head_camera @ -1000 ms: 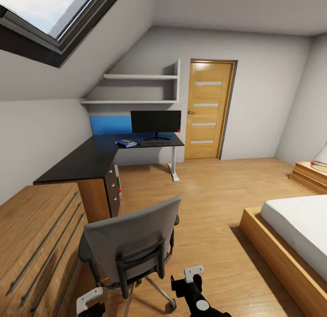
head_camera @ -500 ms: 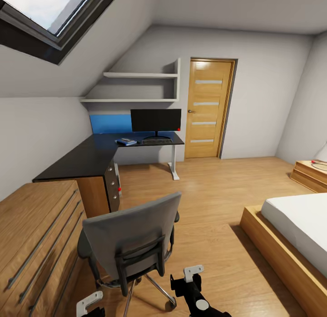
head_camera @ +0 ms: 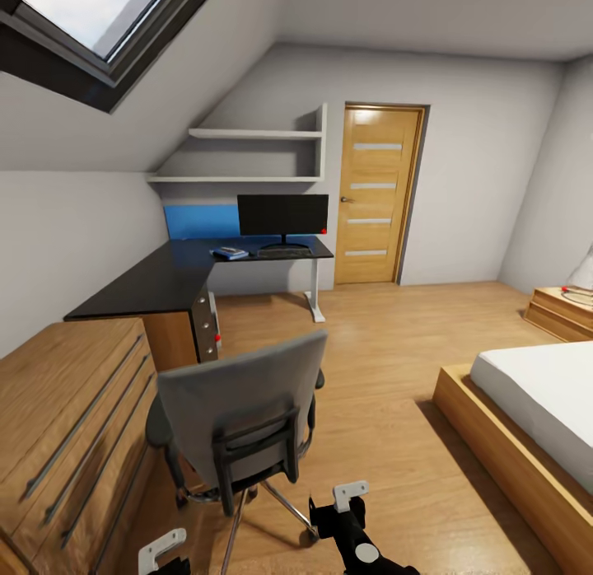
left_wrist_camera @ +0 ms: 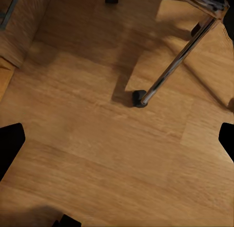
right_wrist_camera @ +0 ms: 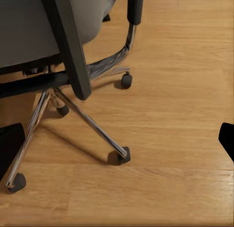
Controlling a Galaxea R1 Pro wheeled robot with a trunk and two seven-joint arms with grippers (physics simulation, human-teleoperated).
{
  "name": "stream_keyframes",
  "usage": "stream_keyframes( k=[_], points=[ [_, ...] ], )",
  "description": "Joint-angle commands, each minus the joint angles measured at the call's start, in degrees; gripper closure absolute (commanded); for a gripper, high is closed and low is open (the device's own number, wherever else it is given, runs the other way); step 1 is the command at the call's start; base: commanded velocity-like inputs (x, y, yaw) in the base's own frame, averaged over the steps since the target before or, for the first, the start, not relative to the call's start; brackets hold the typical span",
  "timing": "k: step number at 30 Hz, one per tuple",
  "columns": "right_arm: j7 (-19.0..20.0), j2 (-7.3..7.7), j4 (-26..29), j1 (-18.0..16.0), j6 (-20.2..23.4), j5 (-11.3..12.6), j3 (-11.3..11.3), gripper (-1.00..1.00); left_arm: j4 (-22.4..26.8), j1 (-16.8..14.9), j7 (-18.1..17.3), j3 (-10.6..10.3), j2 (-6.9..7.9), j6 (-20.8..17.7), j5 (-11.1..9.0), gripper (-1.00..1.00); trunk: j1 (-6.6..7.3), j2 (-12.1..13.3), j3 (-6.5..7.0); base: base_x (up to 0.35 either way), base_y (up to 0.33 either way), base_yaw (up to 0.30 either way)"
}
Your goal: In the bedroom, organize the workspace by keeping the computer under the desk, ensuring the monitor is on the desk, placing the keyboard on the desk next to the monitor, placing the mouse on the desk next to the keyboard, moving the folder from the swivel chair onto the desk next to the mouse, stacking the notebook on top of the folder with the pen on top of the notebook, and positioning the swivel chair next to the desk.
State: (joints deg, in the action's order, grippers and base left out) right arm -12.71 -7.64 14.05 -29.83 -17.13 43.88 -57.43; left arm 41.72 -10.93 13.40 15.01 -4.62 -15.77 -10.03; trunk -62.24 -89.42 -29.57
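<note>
Both sets of fingers (head_camera: pixel 162 549) (head_camera: pixel 350 494) are hanging spread and empty behind the grey upholstered swivel chair (head_camera: pixel 239 410), its chrome legs gleaming.

Bright, even daylight from the skylight (head_camera: pixel 91 23); soft chair (head_camera: pixel 239 410) shadows on the floor (left_wrist_camera: pixel 97 154); sharp renders.

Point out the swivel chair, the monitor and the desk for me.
swivel chair (head_camera: pixel 239 398), head view, on the grey backrest.
monitor (head_camera: pixel 282 214), head view, middle of the black screen.
desk (head_camera: pixel 152 282), head view, bare stretch of the black top.
</note>
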Motion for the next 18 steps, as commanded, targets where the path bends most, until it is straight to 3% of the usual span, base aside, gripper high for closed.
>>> stream_keyframes(
  k=[1, 9, 18],
  points=[
    [-0.3, 0.0, 0.0, -0.1, -0.2, 0.4, -0.5, -1.0, 0.1, 0.0, 0.2, 0.1, -0.04, -0.2, -0.6, -1.0, -0.21, -0.5, -0.25, -0.084, 0.0, 0.0],
    [-0.3, 0.0, 0.0, -0.1, -0.2, 0.4, -0.5, -1.0, 0.1, 0.0, 0.2, 0.1, -0.04, -0.2, -0.6, -1.0, -1.97, -3.7, -1.68, -0.04, 0.0, 0.0],
    [-0.3, -0.01, 0.0, -0.1, -0.2, 0.4, -0.5, -1.0, 0.1, 0.0, 0.2, 0.1, -0.04, -0.2, -0.6, -1.0, -3.95, -7.3, -3.3, -0.169, 0.0, 0.0]
  ],
)
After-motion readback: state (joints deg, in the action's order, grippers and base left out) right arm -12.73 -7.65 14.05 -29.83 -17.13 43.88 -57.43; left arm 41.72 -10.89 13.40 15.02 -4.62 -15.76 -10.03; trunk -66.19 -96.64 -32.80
